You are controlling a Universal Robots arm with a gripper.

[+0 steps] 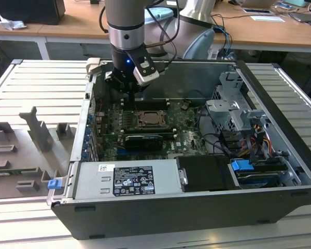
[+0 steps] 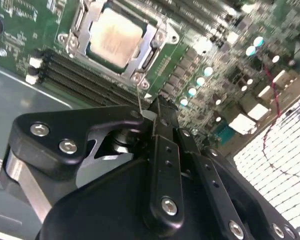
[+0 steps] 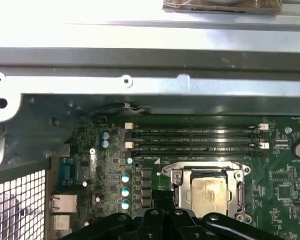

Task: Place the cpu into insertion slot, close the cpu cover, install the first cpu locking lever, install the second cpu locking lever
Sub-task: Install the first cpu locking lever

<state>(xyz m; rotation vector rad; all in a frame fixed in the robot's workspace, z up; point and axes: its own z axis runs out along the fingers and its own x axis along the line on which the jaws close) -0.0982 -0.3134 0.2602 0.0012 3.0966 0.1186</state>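
The slatted metal table (image 1: pixel 36 88) carries an open computer case (image 1: pixel 145 218). In the middle of the case floor sits the socket (image 1: pixel 153 120), and I place all other things from it.

The arm (image 1: pixel 125 31) comes down from above. It stands over the far side of the socket, close to the back wall of the case. The grey power supply (image 1: pixel 127 176) lies on the near side of the socket, against the front wall. The green board (image 1: pixel 186 137) spreads out flat around the socket on all sides.

The gripper (image 2: pixel 157 106) hangs just above the board, a little off one corner of the socket. Its two black fingers are pressed together and I see no gap between them. I see nothing held between them.

Four black memory slots (image 3: pixel 197 140) run side by side along one edge of the socket, between it and the back wall.

The cpu cover (image 2: pixel 150 45) lies flat down on the socket, its silvery frame closed around the chip. The cpu (image 2: pixel 115 32) sits inside the socket and its top shows through the window of the cover.

A thin wire lever (image 2: pixel 139 97) rises from the corner of the socket, just beside the fingertips. I cannot tell whether they touch it.
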